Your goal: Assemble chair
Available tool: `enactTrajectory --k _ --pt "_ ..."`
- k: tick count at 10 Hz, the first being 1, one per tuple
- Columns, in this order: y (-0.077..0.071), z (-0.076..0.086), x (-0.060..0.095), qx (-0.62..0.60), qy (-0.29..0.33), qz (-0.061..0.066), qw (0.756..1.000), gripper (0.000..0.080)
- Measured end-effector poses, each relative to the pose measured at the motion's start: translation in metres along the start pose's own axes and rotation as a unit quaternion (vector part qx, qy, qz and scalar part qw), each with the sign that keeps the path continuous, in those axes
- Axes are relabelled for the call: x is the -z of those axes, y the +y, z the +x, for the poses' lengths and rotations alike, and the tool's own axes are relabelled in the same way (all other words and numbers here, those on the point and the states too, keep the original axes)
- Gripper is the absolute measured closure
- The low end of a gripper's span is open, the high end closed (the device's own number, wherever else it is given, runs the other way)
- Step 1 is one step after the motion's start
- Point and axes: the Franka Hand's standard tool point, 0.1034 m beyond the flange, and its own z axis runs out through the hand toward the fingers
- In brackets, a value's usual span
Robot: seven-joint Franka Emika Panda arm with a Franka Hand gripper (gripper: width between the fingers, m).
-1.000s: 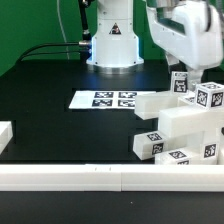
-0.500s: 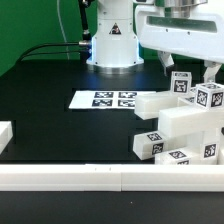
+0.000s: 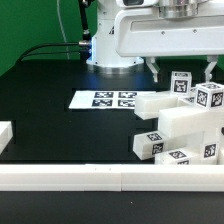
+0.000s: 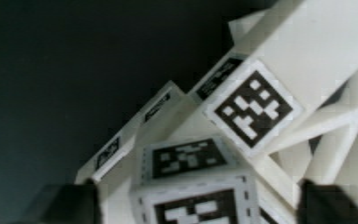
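The chair parts form a white tagged cluster at the exterior view's right: a flat slab [image 3: 152, 103], a low block [image 3: 150, 144], a cube [image 3: 209, 97] and an upright tagged piece [image 3: 180, 83]. My gripper [image 3: 182, 70] hangs over the cluster, one finger on each side of the upright piece, open with a gap to both sides. In the wrist view a square tagged face [image 4: 197, 207] sits between my dark fingertips [image 4: 60, 205], with more tagged white parts [image 4: 256, 105] stacked beyond it. Nothing is held.
The marker board [image 3: 105, 99] lies flat on the black table, left of the cluster. A long white rail [image 3: 90, 178] runs along the front edge, a short white piece [image 3: 5, 135] sits at the left edge, and the robot base [image 3: 112, 45] stands behind.
The hand has turned in place, and its fingers still straddle the upright tagged piece. The parts have not moved.
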Motion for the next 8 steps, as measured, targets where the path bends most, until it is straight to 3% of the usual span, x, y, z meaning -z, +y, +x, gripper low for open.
enactTrajectory --k 1,2,8 --pt "0.0001 0.0 0.0 0.0 0.0 0.0 1.0 0.0372" --pt "-0.0002 0.0 0.0 -0.013 0.0 0.001 1.0 0.0519" --pt "-0.0003 0.0032 0.0015 -0.244 0.003 0.006 0.97 0.0518"
